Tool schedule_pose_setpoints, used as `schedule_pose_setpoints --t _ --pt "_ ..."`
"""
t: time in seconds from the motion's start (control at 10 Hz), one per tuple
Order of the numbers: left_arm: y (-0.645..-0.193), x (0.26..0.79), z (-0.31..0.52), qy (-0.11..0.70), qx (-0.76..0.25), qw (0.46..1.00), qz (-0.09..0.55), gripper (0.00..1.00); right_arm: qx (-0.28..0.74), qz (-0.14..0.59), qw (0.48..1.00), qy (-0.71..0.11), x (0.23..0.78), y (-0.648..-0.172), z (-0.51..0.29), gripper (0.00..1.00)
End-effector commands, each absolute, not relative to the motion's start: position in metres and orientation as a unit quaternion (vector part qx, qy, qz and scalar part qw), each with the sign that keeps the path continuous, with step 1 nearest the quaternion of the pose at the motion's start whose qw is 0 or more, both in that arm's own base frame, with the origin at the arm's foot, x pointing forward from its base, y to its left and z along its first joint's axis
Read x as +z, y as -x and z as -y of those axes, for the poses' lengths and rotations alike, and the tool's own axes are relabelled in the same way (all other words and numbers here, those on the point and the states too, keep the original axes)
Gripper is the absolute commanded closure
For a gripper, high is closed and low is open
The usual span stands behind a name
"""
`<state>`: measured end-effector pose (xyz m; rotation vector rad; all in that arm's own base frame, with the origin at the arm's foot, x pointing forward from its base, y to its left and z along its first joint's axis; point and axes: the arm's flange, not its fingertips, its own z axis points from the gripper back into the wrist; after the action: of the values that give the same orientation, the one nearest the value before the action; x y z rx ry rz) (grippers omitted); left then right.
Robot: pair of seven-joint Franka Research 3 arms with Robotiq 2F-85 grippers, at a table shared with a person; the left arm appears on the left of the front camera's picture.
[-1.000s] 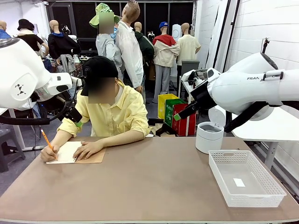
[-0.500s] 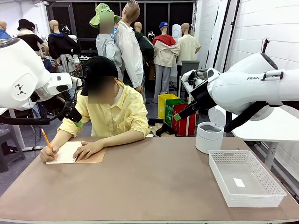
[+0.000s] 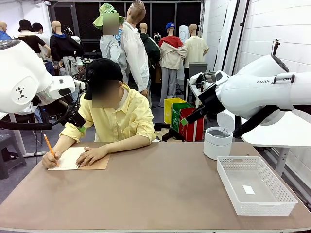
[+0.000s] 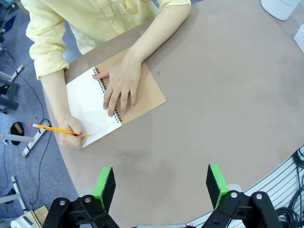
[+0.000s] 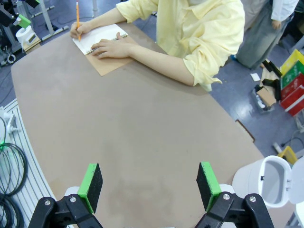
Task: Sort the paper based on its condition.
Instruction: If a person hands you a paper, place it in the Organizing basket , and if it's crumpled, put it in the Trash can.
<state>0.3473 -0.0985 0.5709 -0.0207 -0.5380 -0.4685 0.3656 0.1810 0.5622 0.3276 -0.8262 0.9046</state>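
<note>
left gripper [image 4: 160, 183] and right gripper [image 5: 149, 183] hang over the table [image 3: 155, 194], fingers spread wide, grasping nothing. the paper [image 4: 84, 102], a white page in the notebook [image 4: 149, 92], lies far left under a person's hands, pencil [image 4: 57, 129] touching it.

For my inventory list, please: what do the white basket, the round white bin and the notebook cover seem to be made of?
White basket: probably moulded plastic, matte; its walls are a fine grid. Round white bin: likely plastic, smooth with a slight sheen. Notebook cover: seemingly brown card, matte and flat, on a wire spiral.
</note>
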Motion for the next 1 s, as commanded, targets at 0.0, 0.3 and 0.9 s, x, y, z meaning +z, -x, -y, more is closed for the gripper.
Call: schedule_pose_setpoints --t 0.0,0.3,0.9 --pt "-0.3469 0.5719 0.0973 0.007 -0.23 0.936 0.265 0.0 0.423 0.384 0.806 -0.156 0.5601 -0.3641 -0.1799 0.0" --pt "-0.3469 0.5719 0.0973 0.007 -0.23 0.936 0.265 0.0 0.423 0.384 0.806 -0.156 0.5601 -0.3641 -0.1799 0.0" --pt "-0.3469 0.5719 0.0973 0.007 -0.23 0.936 0.265 0.0 0.423 0.384 0.806 -0.156 0.5601 -0.3641 -0.1799 0.0"
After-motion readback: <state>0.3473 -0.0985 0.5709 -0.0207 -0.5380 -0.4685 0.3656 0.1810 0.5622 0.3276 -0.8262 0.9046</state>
